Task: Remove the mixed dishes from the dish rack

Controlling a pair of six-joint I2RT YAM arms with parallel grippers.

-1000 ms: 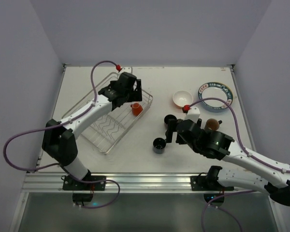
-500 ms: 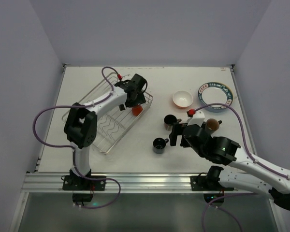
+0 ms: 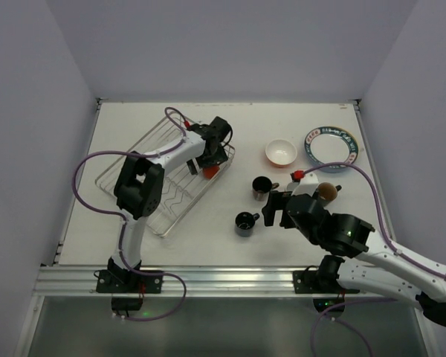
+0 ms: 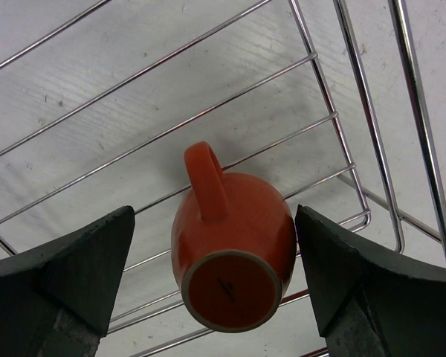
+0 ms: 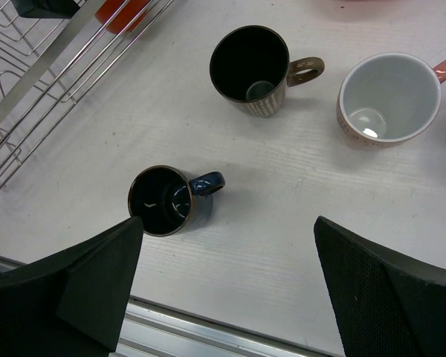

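The silver wire dish rack [image 3: 152,190] stands at the left of the table, and its wires show in the left wrist view [image 4: 342,74]. An orange mug [image 3: 210,171] stands upside down in the rack's right corner, its base toward the wrist camera [image 4: 234,249]. My left gripper [image 3: 209,161] is open, with one finger on each side of the mug [image 4: 215,297], not touching it. My right gripper [image 3: 272,209] is open and empty above the table [image 5: 227,286]. A dark mug with a blue handle [image 5: 167,201] stands just left of it.
On the table stand a brown-handled dark mug [image 3: 261,187], a pink-handled mug [image 5: 389,99], a brown mug [image 3: 327,192], an orange bowl [image 3: 281,152] and a pattern-rimmed plate [image 3: 331,143]. The rack's corner [image 5: 30,111] lies left of the mugs.
My left gripper has come down and now stands around the orange mug. My right gripper has hardly moved.
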